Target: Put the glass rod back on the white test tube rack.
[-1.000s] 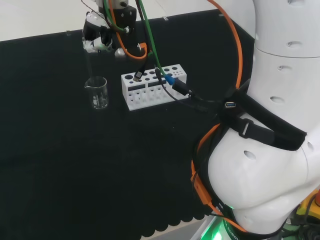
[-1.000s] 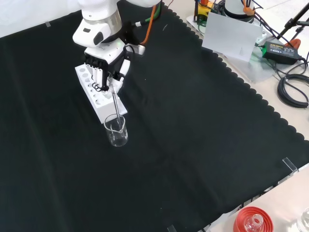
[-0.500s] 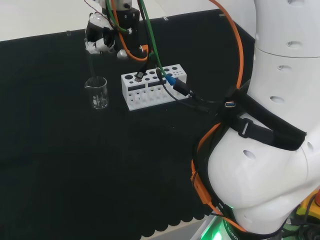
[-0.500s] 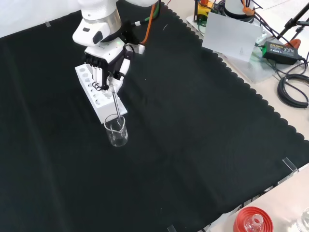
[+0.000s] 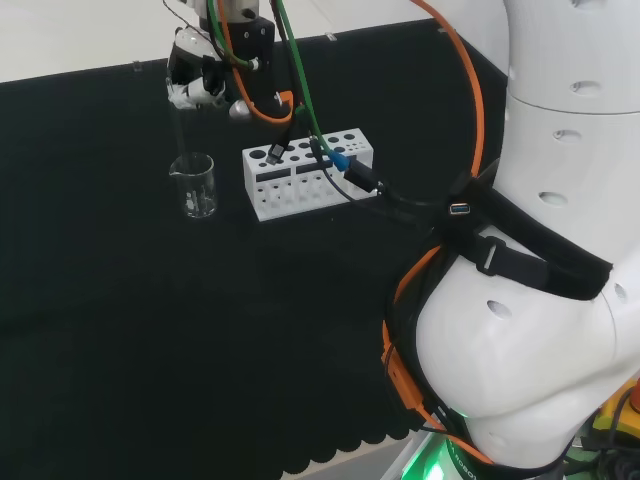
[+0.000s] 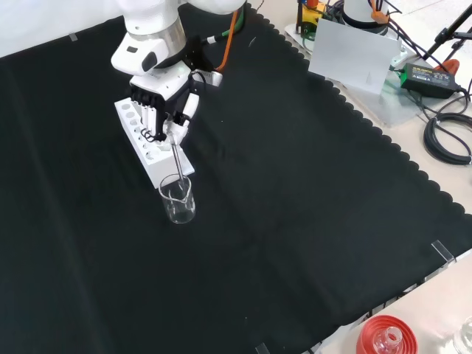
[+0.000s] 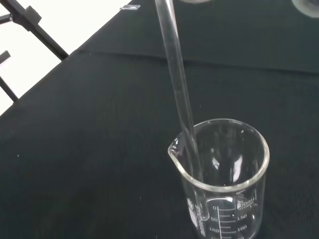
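Currently the black and white robot hand (image 6: pixel 164 103) hangs above the white plastic test tube rack (image 6: pixel 151 151), its fingers (image 6: pixel 153 116) curled round the upper end of a thin clear glass rod (image 6: pixel 177 164). The rod slopes down from the fingers, and its lower end stands inside a small clear glass beaker (image 6: pixel 178 201) just beside the rack's end nearest the front camera. Close up from the wrist, the rod (image 7: pixel 179 94) passes over the beaker's rim (image 7: pixel 219 184) near the pouring lip and runs down along the inner wall; its tip shows inside the beaker, but whether it touches the bottom cannot be told.

From the head camera the hand (image 5: pixel 200 80) sits over the beaker (image 5: pixel 196 186), toward the desk's far edge, and the rod is only a faint line there. Green and black cables cross in front of the rack (image 5: pixel 308 172) and hide part of its top holes. The desk (image 6: pixel 310 243) is covered with black cloth.
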You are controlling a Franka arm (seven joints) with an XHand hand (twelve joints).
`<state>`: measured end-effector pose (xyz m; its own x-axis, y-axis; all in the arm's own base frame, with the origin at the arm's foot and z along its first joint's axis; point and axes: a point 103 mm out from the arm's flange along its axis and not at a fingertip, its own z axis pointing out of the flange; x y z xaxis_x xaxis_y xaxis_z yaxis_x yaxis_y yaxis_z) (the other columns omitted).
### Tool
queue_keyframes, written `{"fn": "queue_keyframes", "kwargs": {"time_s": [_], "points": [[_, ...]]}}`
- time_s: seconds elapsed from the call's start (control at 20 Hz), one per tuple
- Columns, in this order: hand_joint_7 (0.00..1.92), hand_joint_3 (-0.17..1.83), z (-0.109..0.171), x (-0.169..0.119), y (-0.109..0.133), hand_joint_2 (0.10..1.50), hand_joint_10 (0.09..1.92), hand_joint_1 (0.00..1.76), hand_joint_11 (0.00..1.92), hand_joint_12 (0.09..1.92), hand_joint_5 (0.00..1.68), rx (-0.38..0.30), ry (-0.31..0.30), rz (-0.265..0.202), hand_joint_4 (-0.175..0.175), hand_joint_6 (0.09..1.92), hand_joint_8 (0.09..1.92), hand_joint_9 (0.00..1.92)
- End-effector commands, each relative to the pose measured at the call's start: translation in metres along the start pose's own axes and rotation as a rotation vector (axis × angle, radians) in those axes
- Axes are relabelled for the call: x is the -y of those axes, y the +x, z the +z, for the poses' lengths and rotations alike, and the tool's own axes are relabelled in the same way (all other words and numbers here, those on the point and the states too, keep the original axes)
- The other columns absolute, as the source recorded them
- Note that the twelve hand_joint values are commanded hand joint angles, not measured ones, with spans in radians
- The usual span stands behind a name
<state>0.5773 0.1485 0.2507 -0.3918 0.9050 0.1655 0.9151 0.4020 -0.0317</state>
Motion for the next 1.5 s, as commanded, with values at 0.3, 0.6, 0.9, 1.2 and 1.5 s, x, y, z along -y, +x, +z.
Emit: {"fn": "queue_keyframes", "kwargs": {"time_s": [0.3,0.6,0.9,1.2,1.5], "points": [[1.29,-0.17,-0.020,-0.002,-0.001,1.07,0.36,1.31,1.68,0.63,1.25,0.014,-0.019,0.008,-0.175,0.56,0.58,1.80],[1.29,-0.17,-0.028,-0.002,-0.002,1.07,0.35,1.31,1.68,0.63,1.25,0.006,-0.027,0.013,-0.175,0.56,0.58,1.80],[1.29,-0.17,-0.043,-0.003,-0.012,1.07,0.35,1.31,1.68,0.63,1.25,-0.024,-0.026,0.023,-0.175,0.56,0.58,1.80],[1.29,-0.17,-0.065,0.000,-0.022,1.07,0.35,1.31,1.68,0.63,1.25,0.007,-0.055,0.046,-0.175,0.56,0.58,1.80],[1.29,-0.17,-0.079,-0.001,-0.025,1.07,0.35,1.31,1.68,0.63,1.25,0.013,-0.078,0.059,-0.175,0.56,0.58,1.80]]}}
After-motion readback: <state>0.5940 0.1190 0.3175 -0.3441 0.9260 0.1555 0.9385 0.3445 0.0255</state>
